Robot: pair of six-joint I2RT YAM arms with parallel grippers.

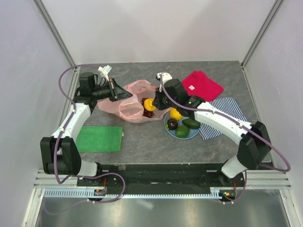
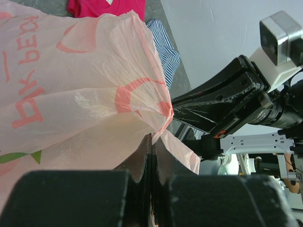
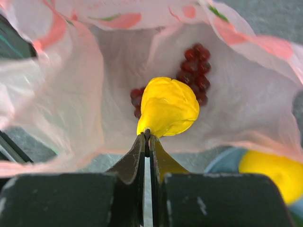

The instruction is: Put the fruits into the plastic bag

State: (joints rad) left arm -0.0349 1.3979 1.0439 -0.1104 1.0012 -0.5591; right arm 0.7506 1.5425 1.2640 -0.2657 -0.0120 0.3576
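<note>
Pinches a fold of the plastic bag (image 2: 94, 85) in the left pincer (image 2: 151, 140), jaws clenched, holding that edge raised above the surface (image 1: 151, 146). Grips a yellow fruit (image 3: 168, 106) by its tip in the right pincer (image 3: 147, 134), clamped tight, at the bag's opening. Inside the bag: dark red grapes (image 3: 196, 68). Printed on the pink film: red lettering, seen reversed and sideways, not readable. Just right of the bag, on the blue plate (image 1: 193, 134): yellow citrus (image 1: 175, 114), dark round fruit (image 1: 172, 124), avocado (image 1: 191, 124), lime (image 1: 182, 131).
</note>
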